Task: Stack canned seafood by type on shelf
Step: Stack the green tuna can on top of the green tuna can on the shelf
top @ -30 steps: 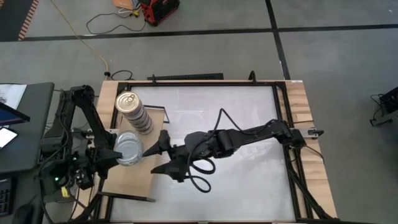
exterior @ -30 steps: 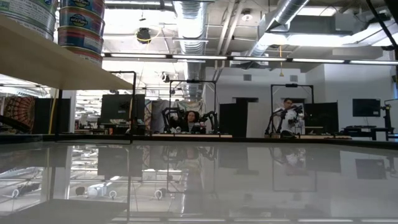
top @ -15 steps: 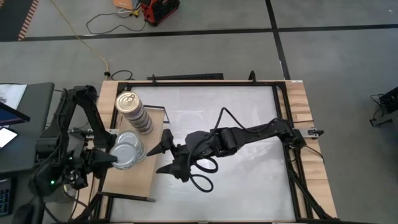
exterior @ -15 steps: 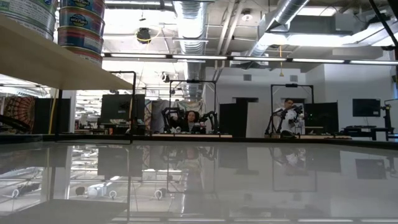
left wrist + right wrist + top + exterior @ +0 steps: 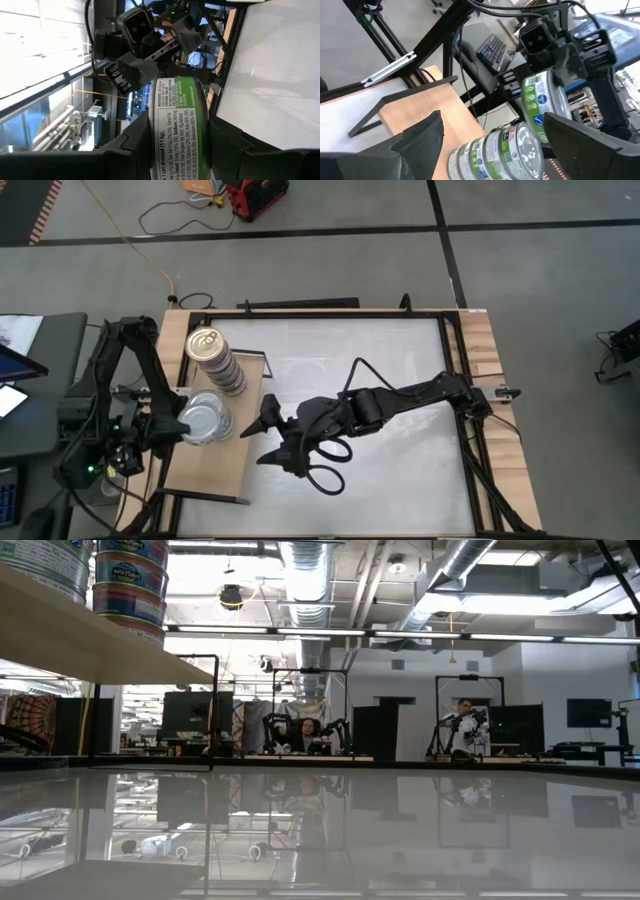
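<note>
The left hand [image 5: 172, 428] grips a silver-topped tin [image 5: 203, 418] above the shelf [image 5: 210, 470], its fingers [image 5: 150, 137] closed on the tin's sides; the wrist camera shows the green-and-white label with "can drained (113g)" and a column of nutrition figures ending "Selenium (80% DV)". The held tin hangs at the left edge of the wooden board, just in front of a tall stack [image 5: 214, 360] of tins with a gold pull-tab top, which stands at the board's back corner. Seen from the right wrist, the stack's tins carry green, white and blue labels, their writing too small to read, and the held tin sits above and behind them. The right hand [image 5: 270, 433], fingers spread wide and holding nothing, reaches across the white counter [image 5: 400, 470] and points at the shelf's near edge, close beside the held tin but not touching it. In the low view, tins with blue labels stand on the raised board, with people at workstations in the room beyond.
</note>
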